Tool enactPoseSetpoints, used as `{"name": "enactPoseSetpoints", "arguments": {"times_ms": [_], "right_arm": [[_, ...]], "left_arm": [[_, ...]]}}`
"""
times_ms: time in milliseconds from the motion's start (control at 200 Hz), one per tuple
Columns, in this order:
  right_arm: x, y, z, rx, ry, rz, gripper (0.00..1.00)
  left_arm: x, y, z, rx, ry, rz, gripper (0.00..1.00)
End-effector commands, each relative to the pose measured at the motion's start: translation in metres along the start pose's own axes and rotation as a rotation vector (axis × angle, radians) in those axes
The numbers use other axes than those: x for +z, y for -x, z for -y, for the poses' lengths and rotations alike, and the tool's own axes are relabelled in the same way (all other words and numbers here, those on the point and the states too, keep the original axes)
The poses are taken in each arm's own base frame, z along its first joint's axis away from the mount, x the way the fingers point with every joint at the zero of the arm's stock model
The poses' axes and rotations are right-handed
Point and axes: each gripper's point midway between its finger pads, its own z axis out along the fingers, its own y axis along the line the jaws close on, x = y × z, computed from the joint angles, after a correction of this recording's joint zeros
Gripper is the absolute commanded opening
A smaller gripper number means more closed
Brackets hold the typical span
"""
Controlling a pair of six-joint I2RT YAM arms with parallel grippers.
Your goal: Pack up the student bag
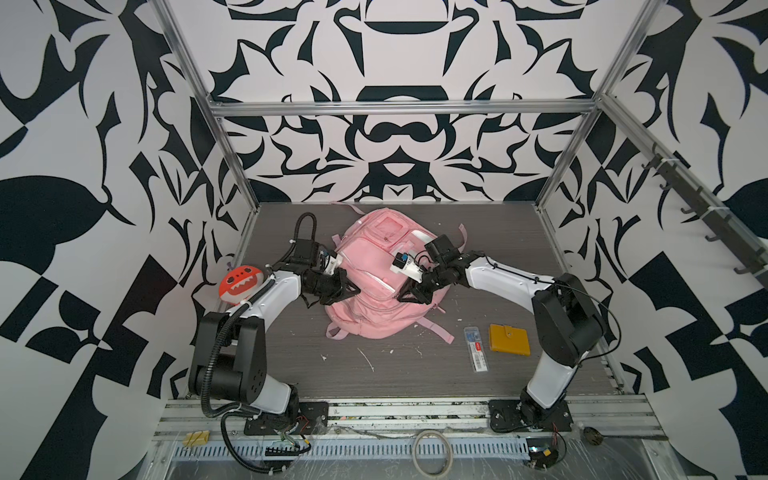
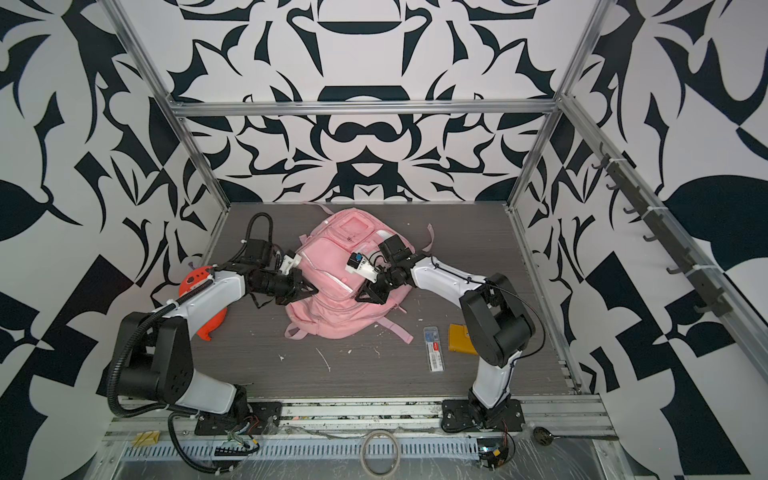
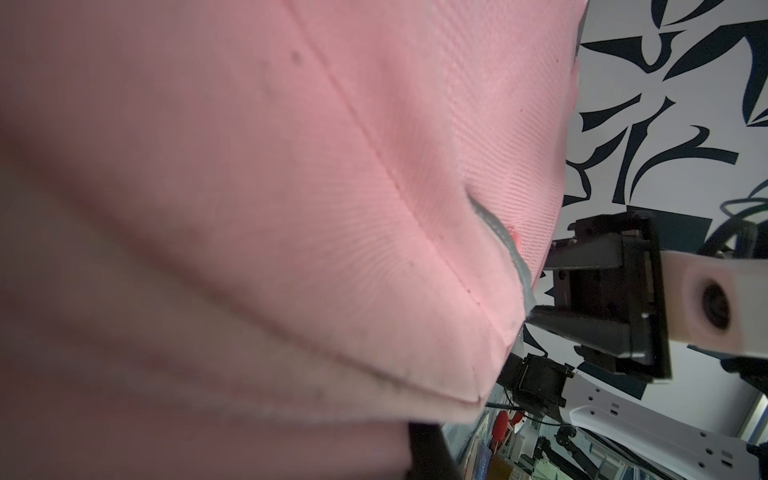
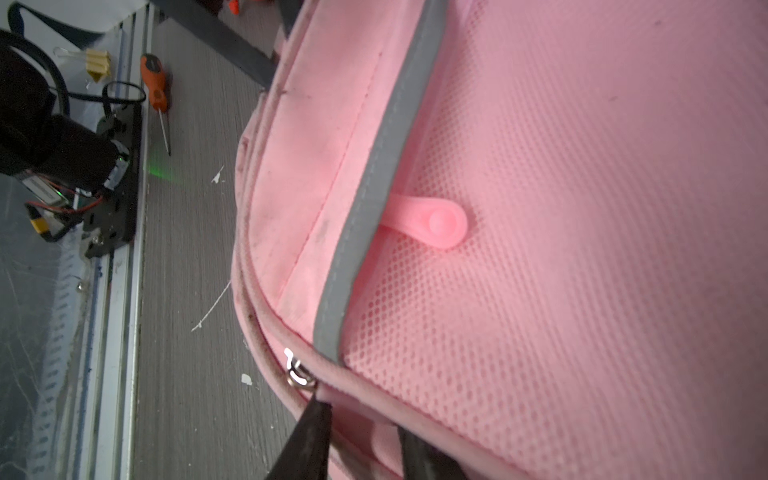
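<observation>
While the student bag [image 1: 370,320] lies front-up at the centre of the grey table [image 1: 415,374] in both top views, the two arms meet over it from either side. The left gripper [image 1: 347,291] is fully closed against the bag's left flank, apparently pinching a fold of its cloth. The right gripper [image 1: 409,297] sits on the opposite edge.

The step in hand looks like opening the bag, since nothing appears packed. An orange plush toy [image 1: 239,284] waits at the left of the frame. A clear pen box [image 1: 478,347] and a yellow wallet [image 1: 509,338] lie to the bag's lower right.

Only the right wrist view shows the detail. The right gripper's dark fingers [image 4: 309,440] stand a little apart astride the pink rim, one tip just beside a metal zip ring [image 4: 297,374]. They have not bitten yet. Higher in that frame a pink pull tab [image 4: 440,222] pokes from under a grey reflective strip [image 4: 374,187].

The left wrist view is mostly blurred pink cloth. At its right edge it catches the right gripper side-on, with a gap between its jaws.

The next move likely calls for a firm hold on the zip pull and a draw along the track, with the left side keeping the fabric taut.
</observation>
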Motion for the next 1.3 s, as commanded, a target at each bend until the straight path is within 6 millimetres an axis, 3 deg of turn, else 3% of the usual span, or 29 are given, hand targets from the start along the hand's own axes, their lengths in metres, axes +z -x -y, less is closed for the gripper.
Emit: {"name": "enactPoseSetpoints", "arguments": {"times_ms": [0,145,300,400,570,820,1040,1155,1285,1295], "right_arm": [[0.005,-0.001,-0.028,-0.043,0.067,-0.041,0.24],[0.003,-0.003,-0.037,-0.081,0.063,-0.069,0.19],[0.001,0.001,-0.041,-0.095,0.052,-0.063,0.22],[0.002,0.006,-0.036,-0.09,0.008,-0.036,0.28],[0.005,0.012,-0.026,-0.078,-0.082,-0.015,0.29],[0.001,0.02,-0.026,-0.076,-0.15,0.01,0.0],[-0.02,0.047,-0.022,0.051,-0.246,0.197,0.0],[-0.034,0.041,-0.002,0.151,-0.355,0.227,0.0],[-0.059,0.025,0.021,0.24,-0.419,0.233,0.0],[-0.061,0.023,0.023,0.248,-0.422,0.23,0.0]], "left_arm": [[0.006,-0.004,0.018,0.037,-0.079,-0.019,0.0],[0.007,-0.003,0.017,0.029,-0.084,-0.016,0.0],[0.008,-0.002,0.018,0.025,-0.091,-0.01,0.0],[0.008,-0.002,0.018,0.023,-0.092,-0.008,0.0],[0.008,-0.005,0.018,0.022,-0.095,-0.005,0.0],[0.005,-0.006,0.019,0.003,-0.099,0.022,0.0],[0.008,-0.004,0.032,-0.06,-0.125,0.128,0.0],[0.017,-0.021,0.036,-0.04,-0.115,0.092,0.0],[0.007,-0.041,0.034,0.016,-0.055,0.034,0.51],[0.005,-0.042,0.034,0.022,-0.046,0.033,0.59]]}}
